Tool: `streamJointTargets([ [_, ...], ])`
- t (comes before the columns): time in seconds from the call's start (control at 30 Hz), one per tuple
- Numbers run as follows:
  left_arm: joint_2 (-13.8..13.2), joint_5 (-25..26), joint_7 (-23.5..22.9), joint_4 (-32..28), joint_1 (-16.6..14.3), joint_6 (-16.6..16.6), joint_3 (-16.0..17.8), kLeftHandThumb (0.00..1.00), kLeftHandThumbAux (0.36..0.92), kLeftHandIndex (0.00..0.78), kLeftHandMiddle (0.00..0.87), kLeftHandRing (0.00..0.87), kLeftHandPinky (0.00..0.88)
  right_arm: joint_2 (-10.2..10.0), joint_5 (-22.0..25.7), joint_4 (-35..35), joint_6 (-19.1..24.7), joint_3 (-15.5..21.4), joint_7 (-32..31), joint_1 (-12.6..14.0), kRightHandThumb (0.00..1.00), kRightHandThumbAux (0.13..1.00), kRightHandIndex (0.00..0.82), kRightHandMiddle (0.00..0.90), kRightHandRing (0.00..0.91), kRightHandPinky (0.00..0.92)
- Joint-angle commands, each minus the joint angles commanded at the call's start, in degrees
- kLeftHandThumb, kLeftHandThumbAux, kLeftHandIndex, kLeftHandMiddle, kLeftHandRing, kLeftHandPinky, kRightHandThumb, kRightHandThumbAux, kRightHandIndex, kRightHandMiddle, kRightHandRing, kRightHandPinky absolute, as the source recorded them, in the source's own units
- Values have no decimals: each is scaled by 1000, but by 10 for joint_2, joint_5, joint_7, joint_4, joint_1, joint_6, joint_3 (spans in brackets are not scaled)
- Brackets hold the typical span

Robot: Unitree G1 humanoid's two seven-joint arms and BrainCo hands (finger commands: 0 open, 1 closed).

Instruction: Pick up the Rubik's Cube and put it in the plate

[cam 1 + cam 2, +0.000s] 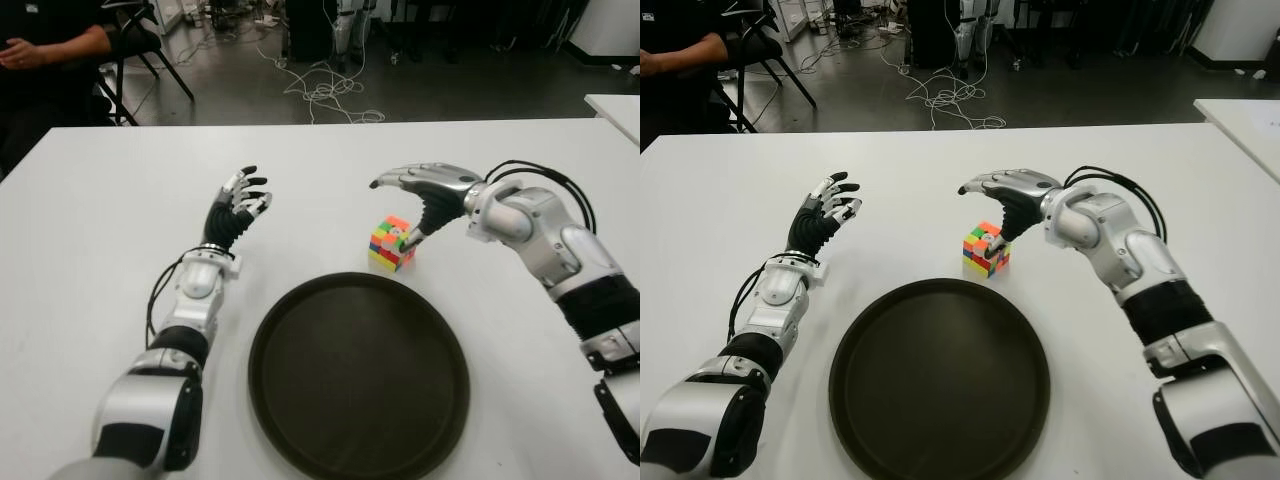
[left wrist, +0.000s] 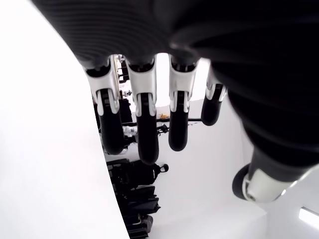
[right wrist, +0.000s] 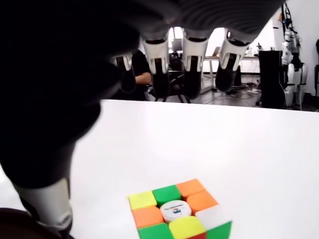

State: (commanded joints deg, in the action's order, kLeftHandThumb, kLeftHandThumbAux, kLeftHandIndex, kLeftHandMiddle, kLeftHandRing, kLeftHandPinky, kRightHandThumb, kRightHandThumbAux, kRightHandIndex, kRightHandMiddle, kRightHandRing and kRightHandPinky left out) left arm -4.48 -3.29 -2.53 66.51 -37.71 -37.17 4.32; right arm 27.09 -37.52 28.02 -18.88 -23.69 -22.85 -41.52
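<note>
Two hands over a white table (image 1: pixel 90 200), described left to right. Far left, beyond the table: a seated person (image 1: pixel 45 45) and a chair (image 1: pixel 145 45). Left hand (image 1: pixel 238 205): palm sideways, fingers (image 2: pixel 144 129) spread and relaxed, holding nothing, well apart from all objects. To its right and nearer the robot: round dark plate (image 1: pixel 300 420), nothing in it. Just beyond the plate's far rim, below the right hand: cube (image 1: pixel 392 243), sitting on the table, close to the rim but not seen touching it. Right hand (image 1: pixel 425 195): hovering above the cube, palm down, fingers (image 3: pixel 192 74) extended forward over it and open wide; thumb (image 1: pixel 418 232) angled down to the cube's upper right side, contact not certain. In the right wrist view: cube's top face directly beneath the palm, multicoloured stickers with a round white centre label. Background: cables (image 1: pixel 320 90) on a dark floor.
</note>
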Motion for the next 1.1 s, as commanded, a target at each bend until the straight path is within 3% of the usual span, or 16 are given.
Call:
streamJointTargets([
  [0.4,2,-3,2,-7,3,-4,-3,92,595,155,245,283,313,-10,-12,38,-12,-17,22,-14,0,734,85,111,77,31],
  [0.53,2,-5,4,-8,3,-5,-4,97,617,156,256,288,313,-11,-13,40,-15,-19,31,-15,0,725,78,93,55,16],
  [1.1,0,-5,10,-12,5,-4,-11,86,598,157,255,286,301,-16,-15,27,10,-18,31,-10,0,709,54,51,24,22],
])
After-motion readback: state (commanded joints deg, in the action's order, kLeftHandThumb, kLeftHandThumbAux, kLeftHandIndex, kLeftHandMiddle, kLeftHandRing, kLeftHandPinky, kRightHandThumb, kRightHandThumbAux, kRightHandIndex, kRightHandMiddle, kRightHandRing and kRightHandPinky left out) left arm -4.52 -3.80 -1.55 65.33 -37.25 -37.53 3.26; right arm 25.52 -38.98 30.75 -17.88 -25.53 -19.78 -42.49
